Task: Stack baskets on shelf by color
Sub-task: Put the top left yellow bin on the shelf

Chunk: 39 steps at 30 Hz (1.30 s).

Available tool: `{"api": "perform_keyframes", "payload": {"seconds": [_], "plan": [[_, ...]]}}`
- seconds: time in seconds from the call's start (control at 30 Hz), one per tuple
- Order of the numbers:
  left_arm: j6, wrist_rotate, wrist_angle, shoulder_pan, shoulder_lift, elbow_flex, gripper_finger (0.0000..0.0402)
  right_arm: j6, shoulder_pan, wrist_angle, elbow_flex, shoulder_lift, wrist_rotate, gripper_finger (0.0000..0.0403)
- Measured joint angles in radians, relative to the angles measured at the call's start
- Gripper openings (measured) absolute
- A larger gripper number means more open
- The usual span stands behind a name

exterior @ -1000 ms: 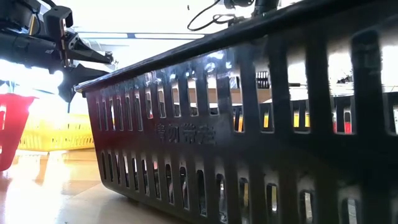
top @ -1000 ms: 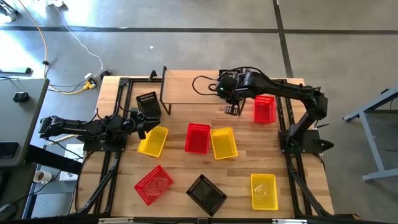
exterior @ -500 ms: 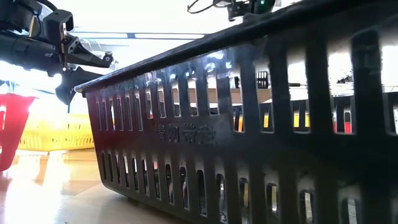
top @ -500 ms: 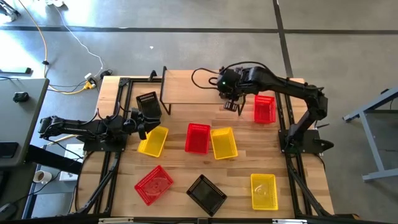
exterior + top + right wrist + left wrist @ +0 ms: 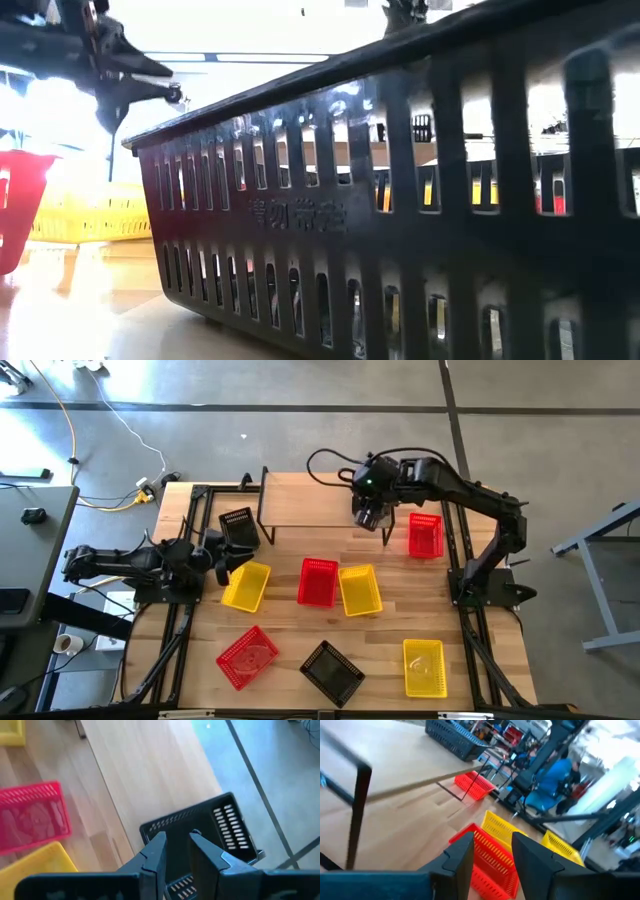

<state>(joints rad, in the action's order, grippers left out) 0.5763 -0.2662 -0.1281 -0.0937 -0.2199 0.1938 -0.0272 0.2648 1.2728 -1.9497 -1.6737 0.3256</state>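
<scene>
My right gripper (image 5: pixel 372 520) hangs over the right end of the shelf (image 5: pixel 300 500), a little open above a black basket (image 5: pixel 200 827) that shows just beyond its fingers (image 5: pixel 159 851). My left gripper (image 5: pixel 492 845) stands open at the table's left, near a second black basket (image 5: pixel 238 525) that stands on the table by the shelf's left legs, and a yellow basket (image 5: pixel 246 585). Nothing is between its fingers. A red basket (image 5: pixel 318 580) and a yellow one (image 5: pixel 360 590) lie side by side in front of the shelf. My right gripper holds nothing between its two fingers, slanting down from above. The basket stands below the fingers, on the shelf top.
A red basket (image 5: pixel 425 535) stands to the right of the shelf. Near the front edge lie a red basket (image 5: pixel 247 655), a black one (image 5: pixel 332 670) and a yellow one (image 5: pixel 424 665). The black one (image 5: pixel 400 230) fills the low view. People and equipment show in the room beyond.
My right gripper has risen and gone a little toward the table's far edge, over the shelf's right end. My left gripper has risen and rolled a little.
</scene>
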Motion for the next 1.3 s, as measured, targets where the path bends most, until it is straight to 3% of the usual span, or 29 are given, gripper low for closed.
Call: {"api": "perform_keyframes", "payload": {"seconds": [0.2, 0.43, 0.73, 0.97, 1.3], "plan": [[-0.121, 0.045, -0.154, 0.0, -0.049, 0.164, 0.0111, 0.031, -0.004, 0.003, -0.042, 0.0, 0.003, 0.0066], [-0.245, 0.176, -0.296, 0.0, -0.159, 0.347, 0.0108, 0.057, -0.004, 0.003, -0.046, 0.0, -0.003, 0.0066], [-0.265, 0.323, -0.583, 0.0, -0.329, 0.539, 0.0141, 0.117, -0.004, 0.011, -0.046, 0.0, 0.003, 0.0066], [-0.263, 0.42, -0.721, 0.036, -0.439, 0.566, 0.0172, 0.159, -0.004, 0.025, -0.046, 0.0, -0.078, 0.0065], [-0.266, 0.411, -0.797, 0.207, -0.609, 0.566, 0.0157, 0.142, -0.004, 0.026, -0.046, 0.0, -0.23, 0.0065]]}}
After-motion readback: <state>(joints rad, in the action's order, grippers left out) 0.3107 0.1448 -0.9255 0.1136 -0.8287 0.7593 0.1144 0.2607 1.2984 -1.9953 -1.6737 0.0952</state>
